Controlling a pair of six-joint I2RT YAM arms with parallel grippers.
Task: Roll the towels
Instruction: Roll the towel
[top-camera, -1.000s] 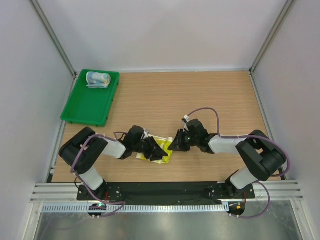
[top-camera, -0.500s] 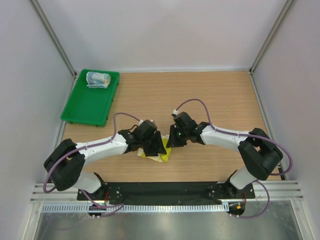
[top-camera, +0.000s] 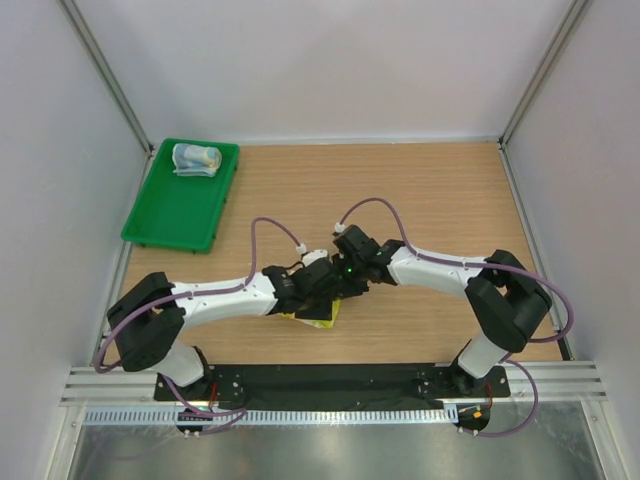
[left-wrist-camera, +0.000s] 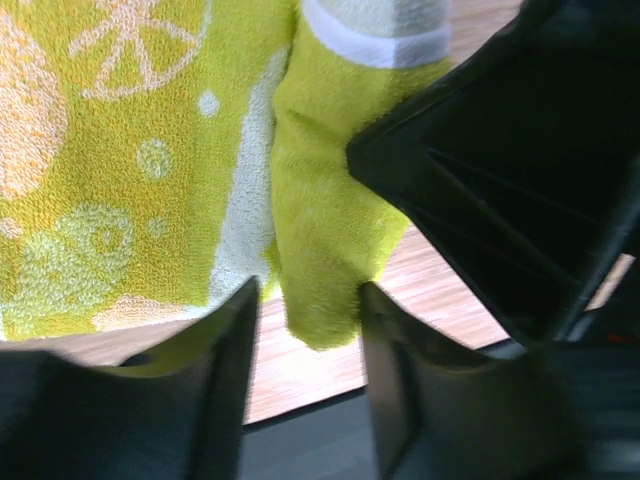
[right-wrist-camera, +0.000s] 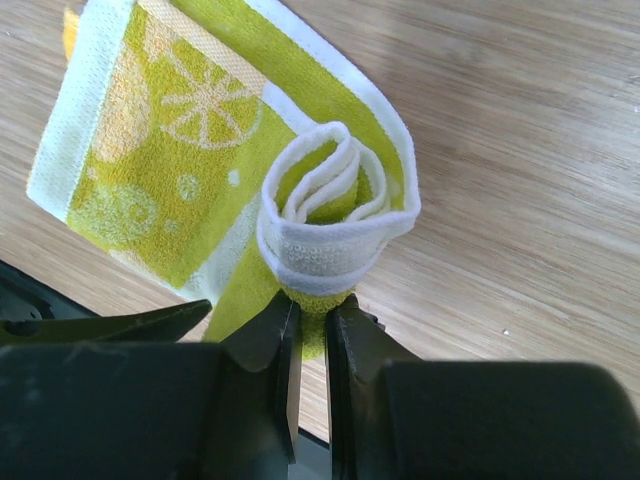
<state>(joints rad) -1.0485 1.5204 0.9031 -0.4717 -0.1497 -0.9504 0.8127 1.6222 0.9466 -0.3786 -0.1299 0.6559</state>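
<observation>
The yellow-green towel (top-camera: 316, 316) lies on the worktop (top-camera: 420, 190) close to its near edge, about midway between the two arm bases. Both arms reach inward over it, and their hands meet just above its far side.

In the left wrist view, the left hand (left-wrist-camera: 308, 290) has its fingers (left-wrist-camera: 228, 385) apart. A folded lobe of the towel hangs between them; a strip of wood shows between the lobe and one finger, so the cloth is not pinched. The black body of the other hand fills the upper right of that view, just beside the cloth.

In the right wrist view, the right hand (right-wrist-camera: 312, 303) has its fingers (right-wrist-camera: 262, 345) drawn nearly together, clamped on the lower edge of the towel's rolled part. The roll's end faces the camera as a loose spiral edged in white. The rest of the towel lies flat beside it, printed with orange and white citrus slices and spots.

Farther back, at the far left of the worktop, stands a green tray (top-camera: 175, 225). The light blue towel (top-camera: 196, 159) sits rolled up at its far end.
</observation>
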